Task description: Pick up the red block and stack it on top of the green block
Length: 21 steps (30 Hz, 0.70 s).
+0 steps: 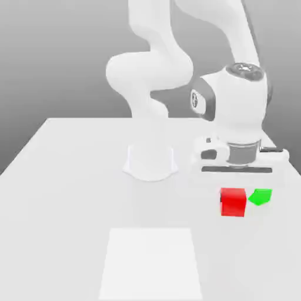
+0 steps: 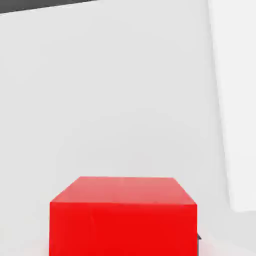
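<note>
The Panda arm (image 1: 150,70) rises from its white base (image 1: 150,163) at the middle of the far part of the pale tabletop (image 1: 64,206), and reaches toward the exterior view's right. There its upper links bend down to the hand, which hangs over the right part of the table. The two-finger gripper (image 1: 233,200) points downward and is closed to a narrow grip on the red cube (image 1: 233,206), which sits right below the hand body, between the pale fingers. In the hand view the same cube looms large, with its paler red side face and its bright red top face both in sight, and a small dark piece (image 2: 199,237) shows just beside one edge of it. Whether the cube's underside touches the tabletop or is slightly clear of it, I cannot tell. The green cube (image 1: 260,196) is near the red one, to its right in the exterior view and a little farther back; its left part is cut off by a pale shape, so it shows as a pointed patch. In the near part of the scene, left of both cubes, a plain white rectangular panel (image 1: 151,263) lies on the tabletop.
</note>
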Motion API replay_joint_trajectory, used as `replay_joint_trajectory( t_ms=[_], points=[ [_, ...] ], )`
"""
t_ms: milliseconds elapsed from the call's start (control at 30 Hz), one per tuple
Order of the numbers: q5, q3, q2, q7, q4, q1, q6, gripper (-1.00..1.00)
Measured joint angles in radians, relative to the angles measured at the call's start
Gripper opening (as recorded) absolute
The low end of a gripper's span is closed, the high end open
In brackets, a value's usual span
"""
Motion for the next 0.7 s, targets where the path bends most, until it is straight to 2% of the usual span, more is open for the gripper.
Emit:
replay_joint_trajectory(
  t_ms=[367, 500, 600, 633, 700],
  points=[
    [0.03, 0.197, -0.098, -0.177, -0.053, 0.288, -0.041, -1.0],
    [-0.07, 0.23, 0.007, -0.118, -0.053, 0.264, 0.06, -1.0],
    [-0.219, 0.211, 0.116, -0.014, -0.051, 0.24, 0.156, -1.0],
    [-0.278, 0.19, 0.151, 0.027, -0.05, 0.248, 0.186, 1.0],
    [-0.278, 0.19, 0.151, 0.027, -0.05, 0.248, 0.186, 1.0]
  ],
)
